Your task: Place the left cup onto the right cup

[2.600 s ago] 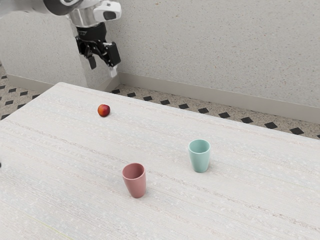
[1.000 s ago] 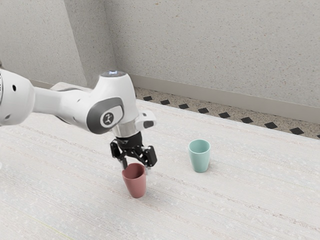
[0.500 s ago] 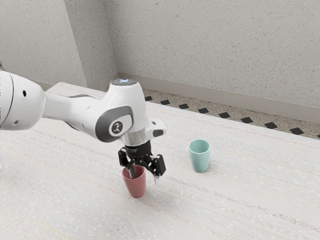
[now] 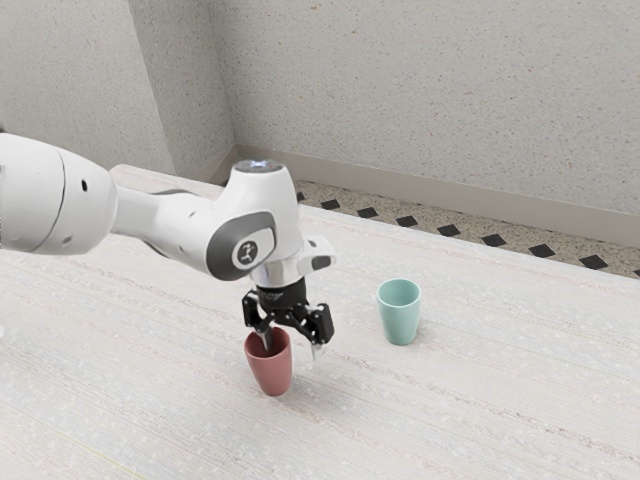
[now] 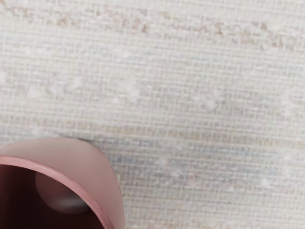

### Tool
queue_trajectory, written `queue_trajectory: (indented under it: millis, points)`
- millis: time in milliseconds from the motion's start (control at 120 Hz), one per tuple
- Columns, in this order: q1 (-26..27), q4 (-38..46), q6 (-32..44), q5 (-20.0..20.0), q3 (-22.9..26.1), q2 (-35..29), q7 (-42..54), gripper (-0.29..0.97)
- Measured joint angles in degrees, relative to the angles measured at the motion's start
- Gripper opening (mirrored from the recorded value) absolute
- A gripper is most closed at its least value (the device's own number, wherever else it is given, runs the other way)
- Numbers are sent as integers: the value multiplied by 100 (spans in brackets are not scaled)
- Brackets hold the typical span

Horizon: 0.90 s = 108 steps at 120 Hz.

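While the black two-finger hand [image 4: 290,343] hangs at the rim of the pink tapered cup [image 4: 270,372], its fingers are spread. One dips inside the cup mouth, the other sits outside the wall on the exterior view's right. Not pinching yet, as far as I can judge.

The pink tapered cup stands upright on the pale wood-grain bench [image 4: 480,400], toward its near edge. In the wrist view the cup [image 5: 81,162] is empty and right under the hand. The teal tapered cup [image 4: 399,312] stands upright, apart from it, farther back and to the exterior view's right.

Handling guess: light, rigid, smooth-walled, so slippery. Narrow base, so it tips easily if nudged sideways. Best hold is the wall at the rim, one finger in, one out, squeezed squarely. The taper should let it nest into the teal one if lowered straight and centred. A tilted carry risks clipping the teal rim and knocking it over.
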<state>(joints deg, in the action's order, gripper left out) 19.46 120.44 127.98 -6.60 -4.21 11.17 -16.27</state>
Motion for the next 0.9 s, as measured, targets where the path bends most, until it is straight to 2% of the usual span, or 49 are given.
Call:
queue_trajectory:
  millis: [283,358,458,558,692,900]
  points:
    - [-41,11,232,143,-13,316,-31,62]
    - [-45,15,271,155,-18,323,-45,52]
    - [-47,21,307,158,-18,321,-53,25]
    - [-47,23,328,155,-19,317,-62,9]
    - [-46,31,343,161,-44,316,-74,-2]
    - [-47,58,346,212,-63,312,-133,-9]
